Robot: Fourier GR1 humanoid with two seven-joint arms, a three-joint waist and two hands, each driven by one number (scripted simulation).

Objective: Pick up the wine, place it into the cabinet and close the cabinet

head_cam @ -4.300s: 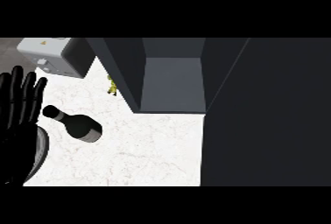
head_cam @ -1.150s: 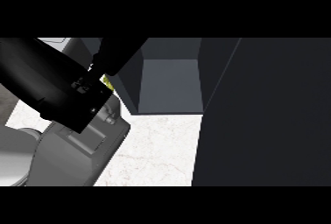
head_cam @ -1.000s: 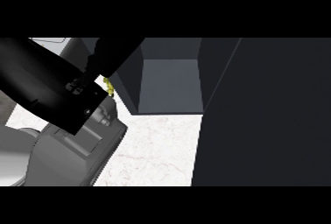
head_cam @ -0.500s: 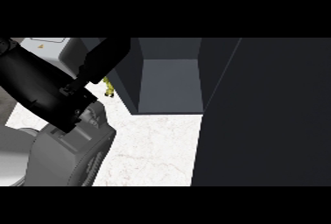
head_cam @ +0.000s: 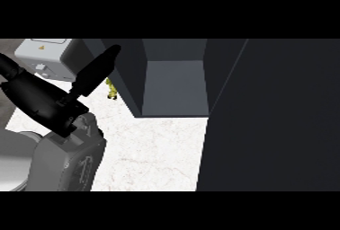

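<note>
Here the left hand (head_cam: 50, 101), matte black on a grey forearm, is raised at the view's left; whether its fingers grasp the wine bottle cannot be told. The bottle is indistinguishable from the hand. The dark boxy cabinet (head_cam: 174, 85) stands open on the white marbled counter (head_cam: 156, 157).

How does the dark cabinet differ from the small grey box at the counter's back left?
The cabinet is dark grey, while the box is light grey. The cabinet is much larger than the box. The cabinet shows an open hollow inside, but the box looks closed, with a small yellow mark on top. Both stand on the white counter.
</note>
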